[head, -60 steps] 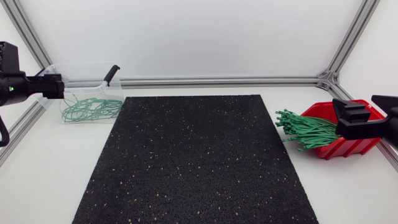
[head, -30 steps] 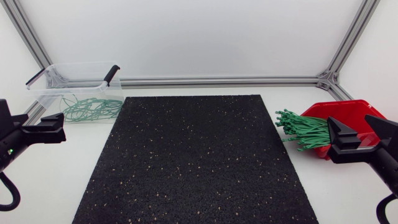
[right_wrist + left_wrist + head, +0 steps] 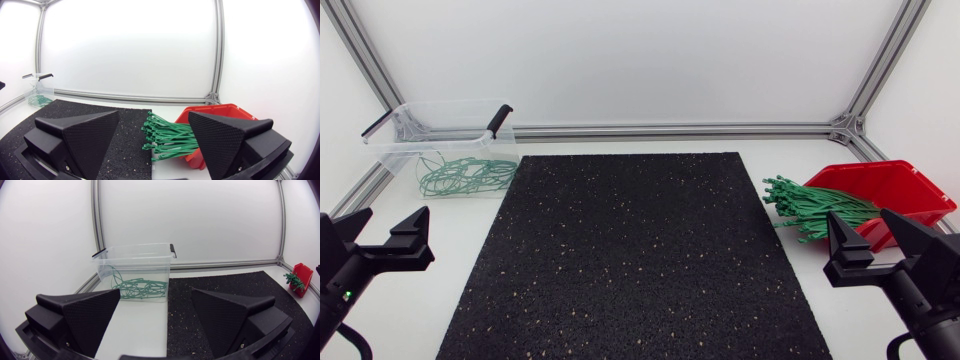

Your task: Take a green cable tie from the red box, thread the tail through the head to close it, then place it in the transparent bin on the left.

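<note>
A red box [image 3: 905,195] at the right edge holds a bundle of green cable ties [image 3: 812,210] that spill out toward the black mat [image 3: 635,255]. A transparent bin [image 3: 445,145] at the back left holds several closed green ties [image 3: 460,176]. My left gripper [image 3: 382,240] sits low at the front left, open and holding nothing. My right gripper [image 3: 876,247] stands open just in front of the red box, also holding nothing. Ahead of the right gripper [image 3: 152,135] lie the ties [image 3: 167,137] and the red box [image 3: 222,117]. Beyond the left gripper [image 3: 155,312] stands the bin [image 3: 135,270].
The black speckled mat covers the middle of the white table. Aluminium frame rails [image 3: 670,130] run along the back and sides. The bin carries black lid clips [image 3: 499,120].
Both arms have drawn back toward the front of the table: the left gripper away from the bin, the right gripper away from the red box. Both stay open.
</note>
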`<action>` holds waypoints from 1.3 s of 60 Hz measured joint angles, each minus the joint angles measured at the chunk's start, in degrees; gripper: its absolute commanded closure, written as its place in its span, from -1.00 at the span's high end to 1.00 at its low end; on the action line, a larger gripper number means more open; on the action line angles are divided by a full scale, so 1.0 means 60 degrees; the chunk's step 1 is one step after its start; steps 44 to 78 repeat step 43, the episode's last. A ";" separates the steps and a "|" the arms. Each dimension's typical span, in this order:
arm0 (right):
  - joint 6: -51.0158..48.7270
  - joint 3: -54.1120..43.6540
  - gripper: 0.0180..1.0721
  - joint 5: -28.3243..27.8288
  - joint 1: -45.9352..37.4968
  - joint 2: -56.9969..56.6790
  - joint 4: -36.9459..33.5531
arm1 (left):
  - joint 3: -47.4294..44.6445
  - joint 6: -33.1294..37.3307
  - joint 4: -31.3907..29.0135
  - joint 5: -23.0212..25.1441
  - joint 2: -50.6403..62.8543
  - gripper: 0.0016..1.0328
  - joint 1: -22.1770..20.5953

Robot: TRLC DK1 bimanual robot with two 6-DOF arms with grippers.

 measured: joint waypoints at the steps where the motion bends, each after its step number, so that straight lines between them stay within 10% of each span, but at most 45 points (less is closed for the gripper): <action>1: 0.0011 -0.0073 0.91 -0.0029 -0.0018 -0.0051 0.0040 | -0.0073 -0.0018 0.0015 0.0011 -0.0098 0.91 -0.0015; 78: 0.0087 -0.0554 0.91 -0.0233 -0.0168 -0.0437 0.0335 | -0.1912 -0.0364 0.0488 0.0474 -0.2790 0.90 -0.0452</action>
